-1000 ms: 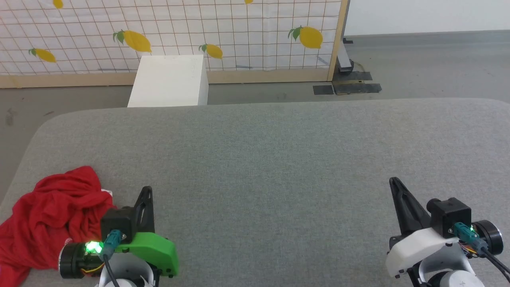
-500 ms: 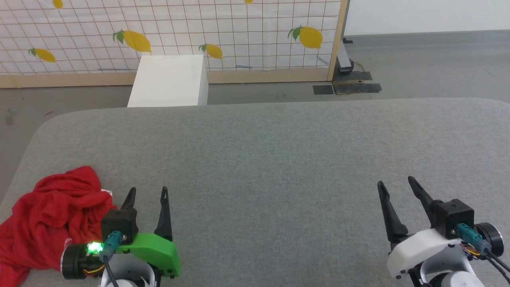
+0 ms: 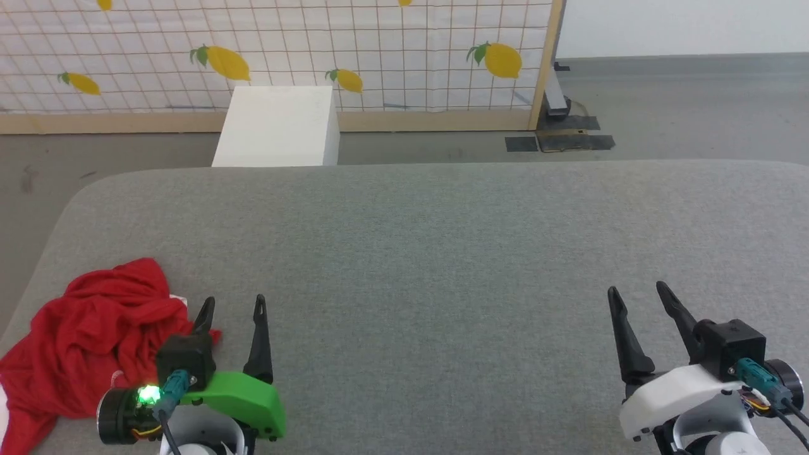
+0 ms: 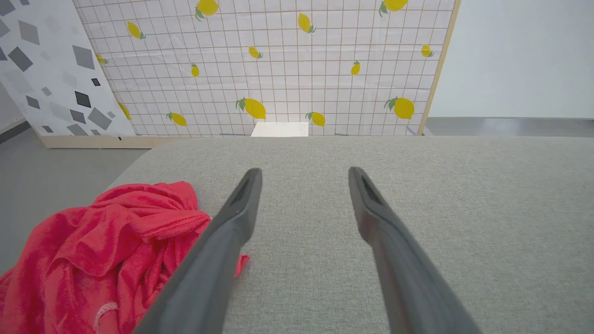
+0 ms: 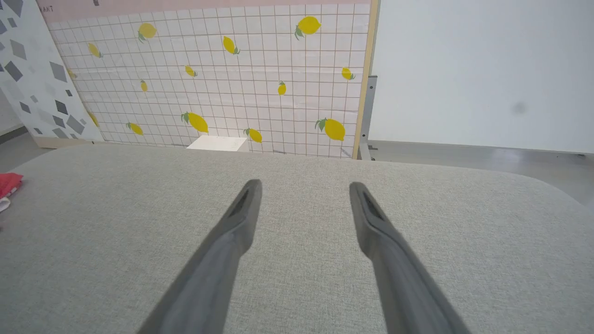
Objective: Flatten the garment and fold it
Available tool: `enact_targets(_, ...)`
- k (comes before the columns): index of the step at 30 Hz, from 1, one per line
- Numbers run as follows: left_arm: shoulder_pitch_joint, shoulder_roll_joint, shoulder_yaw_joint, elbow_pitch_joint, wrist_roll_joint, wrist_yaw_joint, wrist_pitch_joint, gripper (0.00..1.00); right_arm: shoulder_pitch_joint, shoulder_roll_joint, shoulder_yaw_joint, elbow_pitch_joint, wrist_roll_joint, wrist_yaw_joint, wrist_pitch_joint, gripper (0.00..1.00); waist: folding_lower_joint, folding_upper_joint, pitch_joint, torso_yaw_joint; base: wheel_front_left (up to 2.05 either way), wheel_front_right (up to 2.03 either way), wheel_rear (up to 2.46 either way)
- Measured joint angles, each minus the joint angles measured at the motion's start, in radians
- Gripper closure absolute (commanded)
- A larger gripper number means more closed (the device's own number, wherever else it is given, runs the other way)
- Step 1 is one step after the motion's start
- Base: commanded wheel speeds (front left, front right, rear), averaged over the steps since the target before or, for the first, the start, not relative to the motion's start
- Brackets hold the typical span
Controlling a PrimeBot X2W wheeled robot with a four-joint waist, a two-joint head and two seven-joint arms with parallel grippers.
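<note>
As the garment lies crumpled, left end effector and right end effector point forward, splayed, empty.

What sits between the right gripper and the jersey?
Head view: from the right gripper leftward there is bare grey table, then the left gripper right beside the jersey. Nothing else.

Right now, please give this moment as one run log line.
phase: garment crumpled, unfolded | place: near-left corner of table | left hand: open, empty, at garment edge | right hand: open, empty, over bare table
</note>
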Motion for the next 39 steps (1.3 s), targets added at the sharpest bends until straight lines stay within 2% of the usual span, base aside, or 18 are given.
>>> enact_targets(39, 0.015, 0.0, 0.022, 0.017, -0.064, 0.014, -0.083, 0.0, 0.006, 0.0, 0.008, 0.072, 0.059, 0.0, -0.08, 0.0, 0.0, 0.0, -0.007, 0.243, 0.0, 0.0, 0.0)
